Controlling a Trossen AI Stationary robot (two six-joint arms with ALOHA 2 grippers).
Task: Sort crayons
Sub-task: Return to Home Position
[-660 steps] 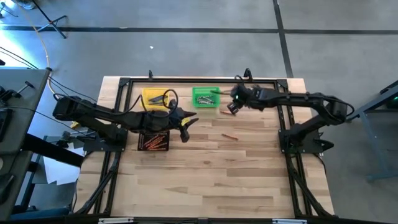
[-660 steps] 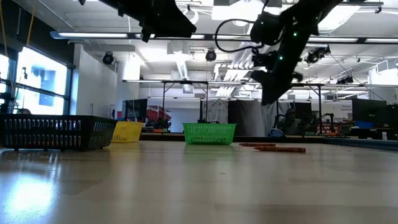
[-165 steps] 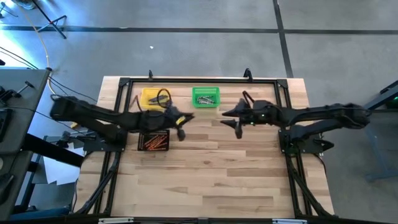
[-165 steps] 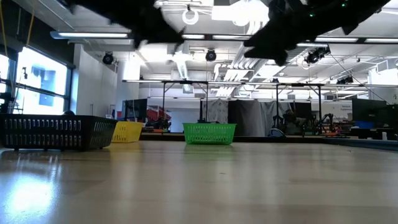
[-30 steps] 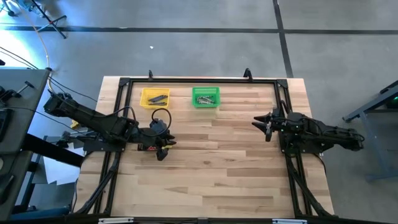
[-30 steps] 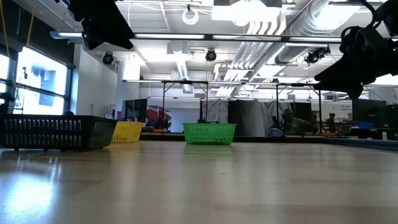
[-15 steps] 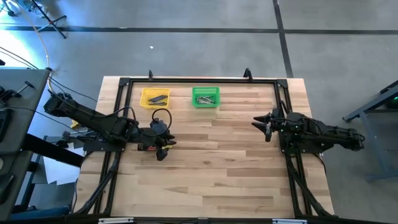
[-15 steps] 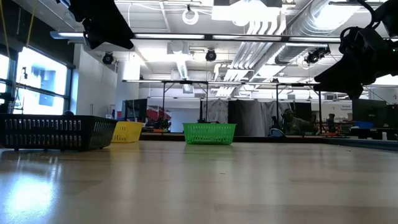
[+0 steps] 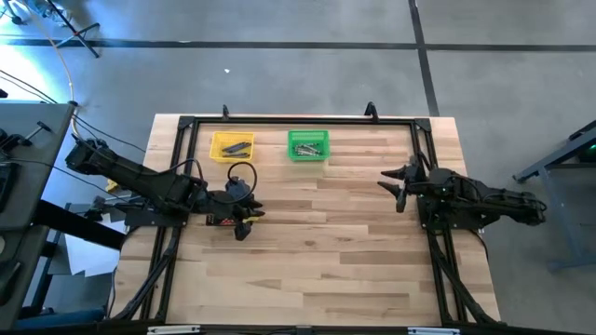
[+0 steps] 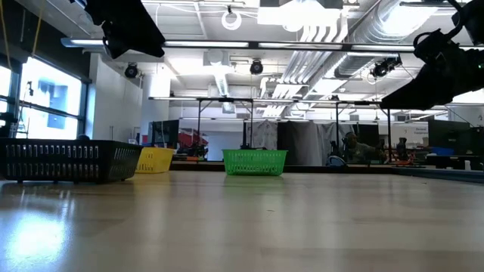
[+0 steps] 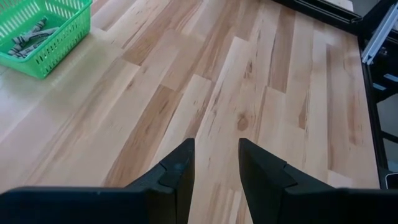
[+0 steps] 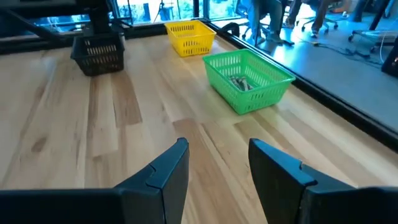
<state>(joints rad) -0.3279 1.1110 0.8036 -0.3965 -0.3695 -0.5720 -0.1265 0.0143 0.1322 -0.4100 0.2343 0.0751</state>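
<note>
Three small mesh bins hold the crayons. The yellow bin point(image 9: 232, 146) has dark crayons point(image 9: 237, 147); the green bin point(image 9: 308, 146) has grey crayons point(image 12: 239, 82). The black bin point(image 9: 220, 220) lies mostly under my left arm, with a bit of orange-red crayons point(image 9: 215, 221) showing. My left gripper point(image 11: 216, 163) hangs open above bare wood just right of the black bin, nothing between its fingers. My right gripper point(image 12: 217, 158) stands open near the table's right edge, pulled back close to its base, pointing toward the bins.
A black metal frame point(image 9: 298, 119) runs round the table's far, left and right sides. The wooden tabletop point(image 9: 317, 251) stretches bare from the middle to the near edge. In the low view the black bin point(image 10: 64, 160), yellow bin point(image 10: 155, 159) and green bin point(image 10: 255, 162) stand in a row.
My right gripper has pulled back toward its base near the table's right edge and turned, still open.
</note>
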